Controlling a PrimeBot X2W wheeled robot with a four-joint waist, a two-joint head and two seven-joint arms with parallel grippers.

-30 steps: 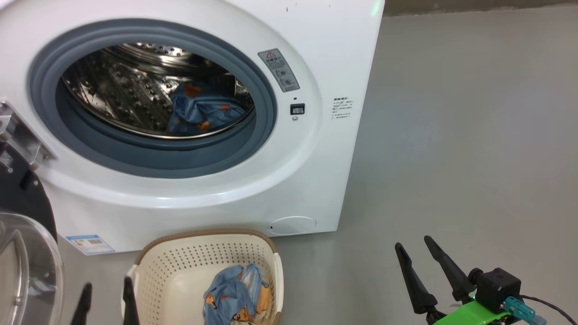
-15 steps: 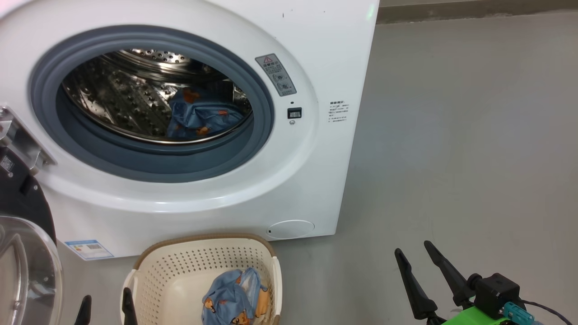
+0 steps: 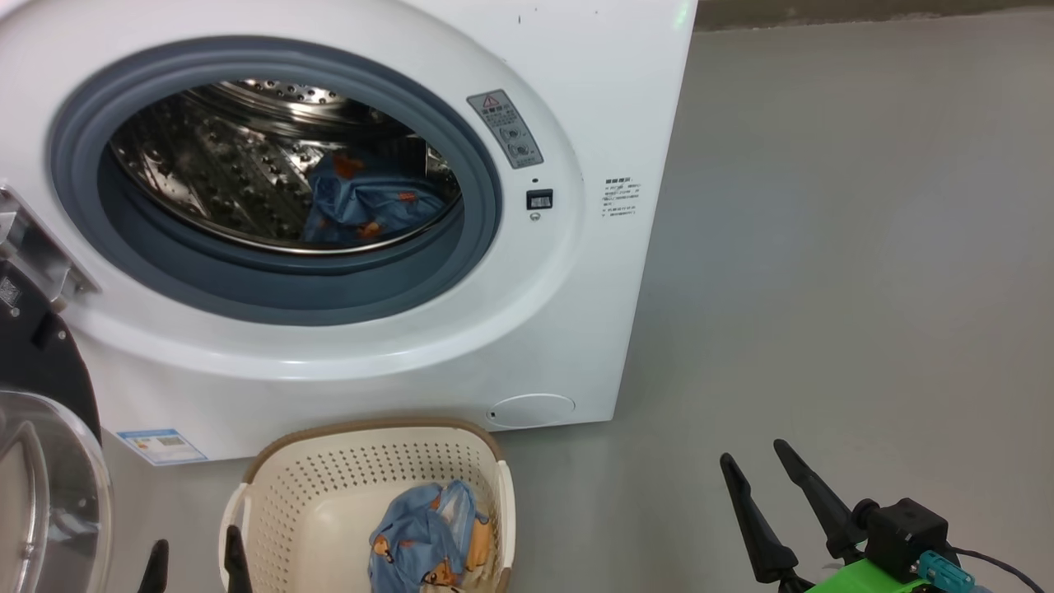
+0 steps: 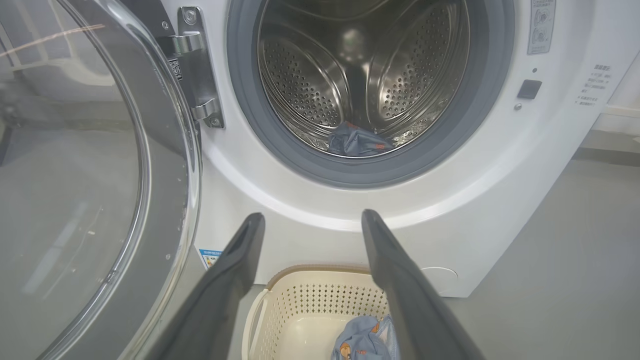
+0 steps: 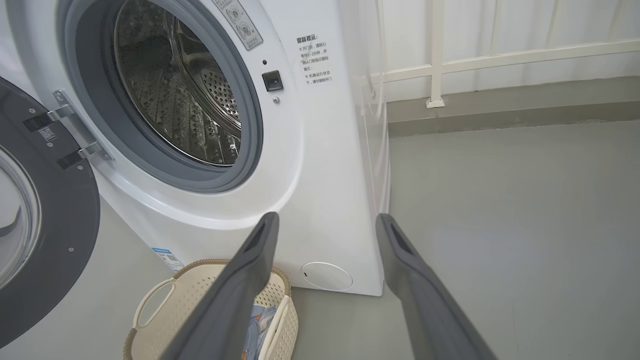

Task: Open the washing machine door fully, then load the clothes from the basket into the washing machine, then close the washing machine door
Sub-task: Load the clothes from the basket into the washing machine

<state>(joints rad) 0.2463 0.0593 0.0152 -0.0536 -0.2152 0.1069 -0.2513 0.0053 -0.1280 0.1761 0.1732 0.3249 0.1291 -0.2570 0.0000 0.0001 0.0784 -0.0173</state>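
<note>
The washing machine door (image 5: pixel 50 240) hangs wide on its hinge (image 4: pixel 195 65), leaving the drum (image 3: pixel 214 165) mouth free for loading. The basket (image 3: pixel 272 494) sits on the floor (image 3: pixel 865 247) just before the washing machine (image 3: pixel 576 313), likely to keep lifts short. 1 blue bear-print piece (image 3: pixel 366 202) lies in the drum, and more clothes (image 3: pixel 428 539) lie in the basket. The left gripper (image 4: pixel 312 216) hovers by the basket's left rim, jaws spread and empty. The right gripper (image 3: pixel 753 449) waits well apart, also spread and empty.

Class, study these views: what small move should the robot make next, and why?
Probably lower the open left gripper onto the bear-print cloth in the basket. The door stands open, one piece already lies in the drum, and that gripper hangs beside the basket, holding nothing.
</note>
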